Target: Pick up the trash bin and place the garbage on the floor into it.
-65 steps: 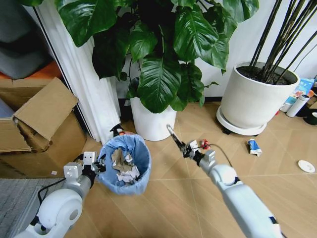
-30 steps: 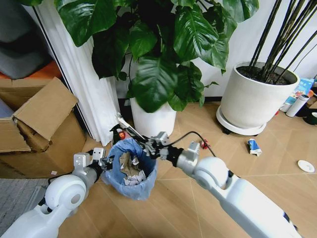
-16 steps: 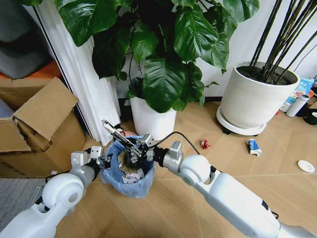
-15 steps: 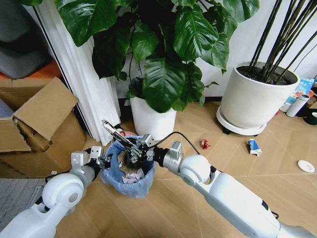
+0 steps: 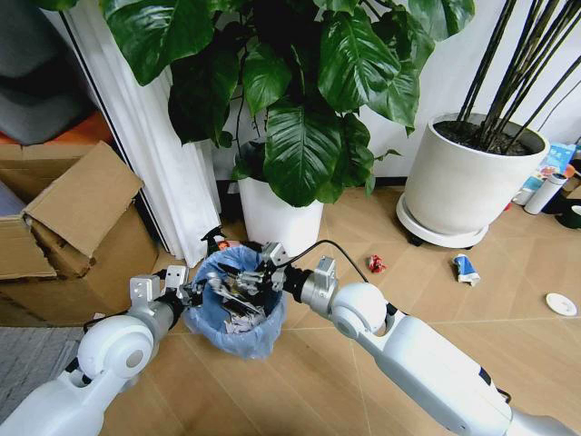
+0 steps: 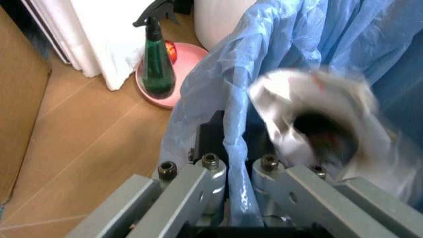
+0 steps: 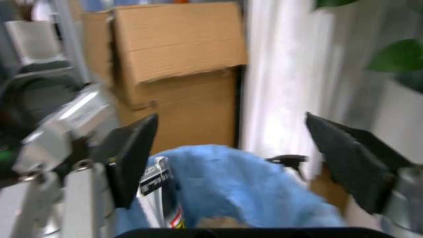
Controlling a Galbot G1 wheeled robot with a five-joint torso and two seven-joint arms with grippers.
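Trash bin (image 5: 231, 304), lined with its crinkly light-blue bag, sits at floor level in front of the white pot (image 5: 277, 222) of the big-leafed plant, held at its near-left rim by the left claw (image 5: 186, 292). That arm comes in from the lower left, its rounded white elbow low and the forearm angled up toward the rim. From the left wrist camera the two fingers (image 6: 210, 168) are clenched on a fold of blue bag (image 6: 264, 74) pinched between them at the rim, and a blurred wad of white paper (image 6: 317, 114) hangs just inside the liner.

Right arm stretches from the lower right across the middle of the floor, elbow bent, the wrist turned so that the right claw (image 5: 243, 289) lies over the bin's mouth, above the crumpled paper inside. From the right wrist camera its dark fingers (image 7: 135, 148) stand wide apart, released, with the blue liner (image 7: 218, 178) between and below them and the cardboard box (image 7: 178, 59) beyond.

On the wooden floor to the right lie more garbage: a small red wrapper (image 5: 376, 263), a blue-and-white tube (image 5: 465, 268) near the large white pot (image 5: 467, 182), and a white round lid (image 5: 561, 304) farther right. A green spray bottle (image 6: 157, 64) stands on a pink dish just beside the bin.
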